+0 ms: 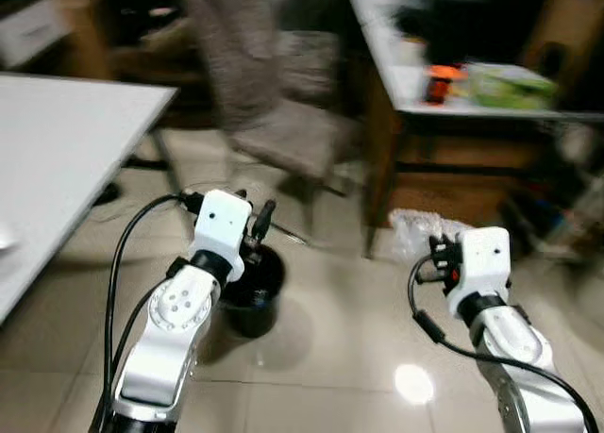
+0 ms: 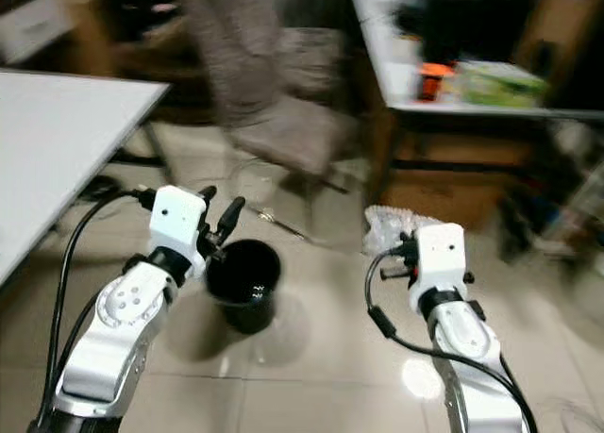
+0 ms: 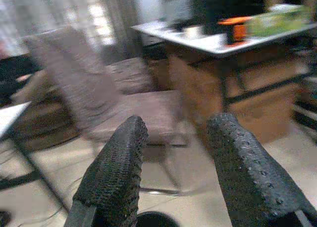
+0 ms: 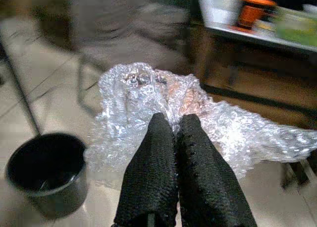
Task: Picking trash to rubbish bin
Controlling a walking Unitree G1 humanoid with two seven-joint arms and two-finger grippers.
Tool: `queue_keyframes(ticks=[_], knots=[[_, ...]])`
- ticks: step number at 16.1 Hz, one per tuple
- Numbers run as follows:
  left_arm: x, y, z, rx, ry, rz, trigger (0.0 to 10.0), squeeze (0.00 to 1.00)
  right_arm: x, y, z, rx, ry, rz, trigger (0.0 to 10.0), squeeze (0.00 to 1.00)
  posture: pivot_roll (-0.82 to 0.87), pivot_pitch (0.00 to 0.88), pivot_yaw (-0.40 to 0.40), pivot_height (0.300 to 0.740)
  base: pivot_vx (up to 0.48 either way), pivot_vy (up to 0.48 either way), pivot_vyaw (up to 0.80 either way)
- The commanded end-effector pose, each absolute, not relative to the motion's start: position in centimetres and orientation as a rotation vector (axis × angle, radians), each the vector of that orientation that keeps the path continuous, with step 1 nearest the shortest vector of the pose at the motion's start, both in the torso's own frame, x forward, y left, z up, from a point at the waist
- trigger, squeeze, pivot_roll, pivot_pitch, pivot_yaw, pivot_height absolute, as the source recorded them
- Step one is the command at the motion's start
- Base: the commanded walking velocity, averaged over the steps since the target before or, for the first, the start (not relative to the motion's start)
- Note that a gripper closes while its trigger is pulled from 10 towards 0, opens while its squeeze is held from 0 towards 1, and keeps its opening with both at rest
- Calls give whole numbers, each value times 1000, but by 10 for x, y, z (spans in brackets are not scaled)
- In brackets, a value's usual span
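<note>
Bubble wrap [image 4: 163, 113], crumpled and clear, is clamped between the two black fingers [image 4: 153, 172] of my right gripper [image 4: 174, 125], which are pressed together with the sheet pinched at their tips. The wrap fans out past the fingertips to both sides. I hold it in the air above the tiled floor [image 2: 311, 376], off to the right of the black rubbish bin [image 2: 243, 282] and apart from it.

The bin stands upright on the floor between my two arms, its mouth open and dark inside. My left gripper [image 2: 217, 221] is held well higher than the bin's rim, fingers [image 3: 116, 172] spread apart with nothing between them.

Ahead of me a grey upholstered chair [image 1: 274, 103] stands on thin metal legs. To my left is the corner of a white table [image 1: 57, 150]. To my right a second table [image 1: 472, 103] with a white top and black frame carries an orange container [image 1: 439, 82] and a green packet [image 1: 510, 84]; both are blurred, so I cannot tell more about them.
</note>
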State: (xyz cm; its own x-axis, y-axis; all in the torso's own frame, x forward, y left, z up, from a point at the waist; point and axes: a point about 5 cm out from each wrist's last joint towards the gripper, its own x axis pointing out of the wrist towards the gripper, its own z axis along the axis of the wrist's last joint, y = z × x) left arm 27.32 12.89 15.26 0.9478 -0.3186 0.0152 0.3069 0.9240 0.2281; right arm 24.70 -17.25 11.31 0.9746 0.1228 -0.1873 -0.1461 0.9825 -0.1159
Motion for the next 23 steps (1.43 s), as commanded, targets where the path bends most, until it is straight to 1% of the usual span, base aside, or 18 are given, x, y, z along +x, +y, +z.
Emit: queue_keyframes(ticks=[1, 4, 6, 8, 16, 20, 21, 23], knots=[[274, 140, 151, 243, -38, -271, 10000, 0, 248, -156, 111, -145, 189, 225, 10000, 0, -35, 28, -36, 740, 349, 0, 800], [272, 140, 151, 238, -39, -266, 10000, 0, 249, -152, 112, -155, 184, 262, 10000, 0, -31, 28, -43, 740, 349, 0, 800], [271, 139, 151, 237, -39, -269, 10000, 0, 250, -153, 112, -126, 179, 245, 10000, 0, -31, 28, -44, 740, 347, 0, 653], [272, 139, 151, 237, -38, -271, 10000, 0, 251, -158, 111, -108, 185, 211, 10000, 0, -30, 27, -40, 740, 345, 0, 0], [273, 139, 151, 239, -36, -278, 10000, 0, 252, -158, 109, -117, 188, 207, 10000, 0, -33, 24, -29, 740, 348, 0, 0], [273, 137, 150, 237, -35, -292, 10000, 0, 251, -162, 109, -122, 188, 183, 10000, 0, -40, 21, -23, 740, 348, 0, 0], [274, 136, 150, 237, -36, -296, 10000, 0, 251, -163, 107, -96, 204, 168, 10000, 0, -44, 19, -19, 740, 349, 0, -781], [275, 135, 150, 236, -37, -299, 10000, 0, 251, -165, 107, -101, 202, 161, 10000, 0, -45, 18, -17, 740, 349, 0, -728]])
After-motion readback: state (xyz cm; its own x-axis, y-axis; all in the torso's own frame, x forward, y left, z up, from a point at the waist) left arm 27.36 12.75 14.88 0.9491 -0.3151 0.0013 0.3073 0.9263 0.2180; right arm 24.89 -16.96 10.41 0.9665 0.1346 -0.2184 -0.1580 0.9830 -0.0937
